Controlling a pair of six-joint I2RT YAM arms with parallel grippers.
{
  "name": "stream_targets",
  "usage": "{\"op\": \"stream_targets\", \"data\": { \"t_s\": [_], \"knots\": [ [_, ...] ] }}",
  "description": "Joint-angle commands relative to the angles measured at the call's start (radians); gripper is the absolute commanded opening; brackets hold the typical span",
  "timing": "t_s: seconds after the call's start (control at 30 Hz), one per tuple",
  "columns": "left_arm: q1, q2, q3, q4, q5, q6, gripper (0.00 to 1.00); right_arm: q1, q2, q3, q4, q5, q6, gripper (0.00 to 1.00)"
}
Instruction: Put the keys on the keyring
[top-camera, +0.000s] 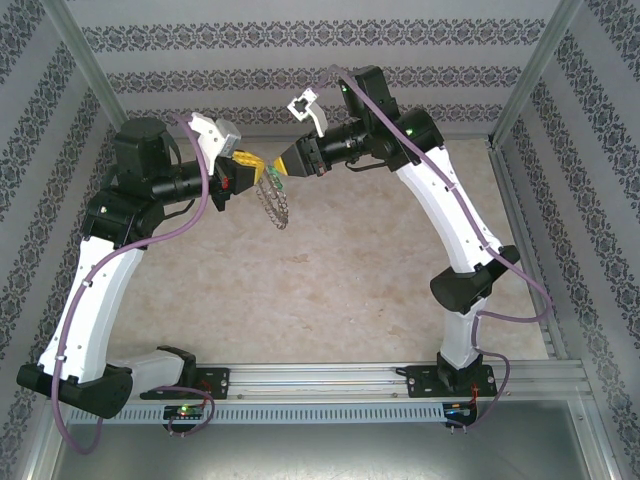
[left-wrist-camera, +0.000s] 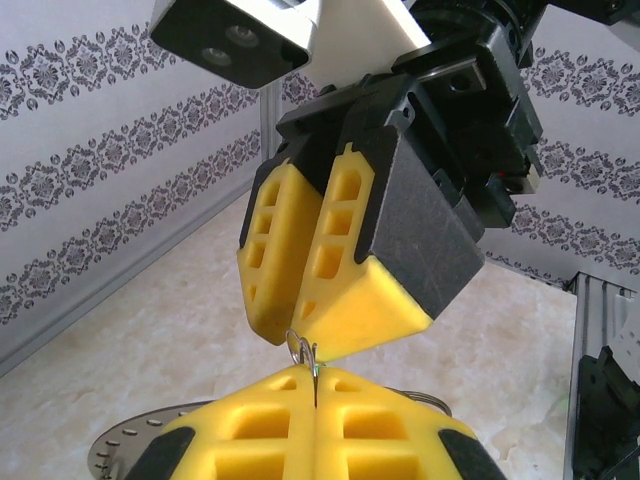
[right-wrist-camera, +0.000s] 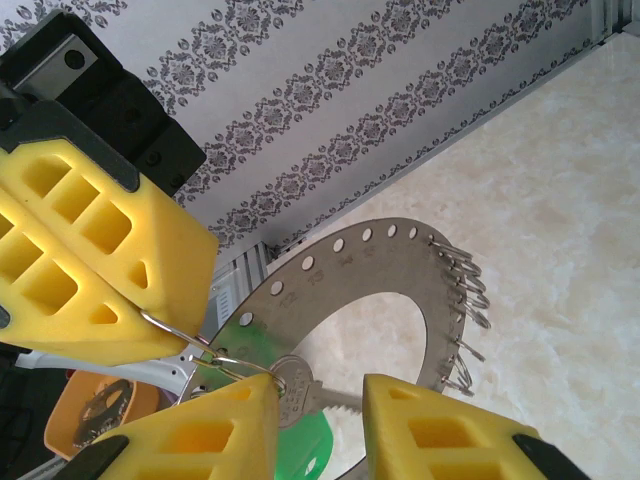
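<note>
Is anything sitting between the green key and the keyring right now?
Nothing visible does. The key sits at the keyring inner edge, between the parted pads of the right tool.

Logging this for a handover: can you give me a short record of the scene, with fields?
left pincer: shut on a thin loop
right pincer: open, key in the gap between its fingers
keyring: in the air, hanging off the loop, between the two pincers
table: below the keyring, not touching it
</note>
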Motion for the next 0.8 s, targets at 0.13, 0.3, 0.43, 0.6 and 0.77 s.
{"op": "stream_targets", "data": {
  "t_s": [0.13,0.3,0.43,0.6,0.77],
  "knots": [
    [0.006,-0.023,0.010,0.078,0.046,0.003,0.00,-0.019,0.000,0.054,-0.024,0.051,-0.002,0.32],
    [0.007,-0.025,0.013,0.094,0.046,-0.001,0.00,-0.018,-0.025,0.055,-0.029,0.040,-0.042,0.33],
    [0.007,-0.026,0.018,0.107,0.048,-0.010,0.00,-0.015,-0.071,0.037,-0.020,0.048,-0.094,0.37],
    [0.006,-0.032,0.015,0.124,0.056,-0.022,0.00,-0.015,-0.145,-0.018,0.034,0.072,-0.142,0.40],
    [0.006,-0.036,0.015,0.139,0.064,-0.035,0.00,-0.015,-0.167,-0.008,0.049,0.079,-0.167,0.40]
  ]
}}
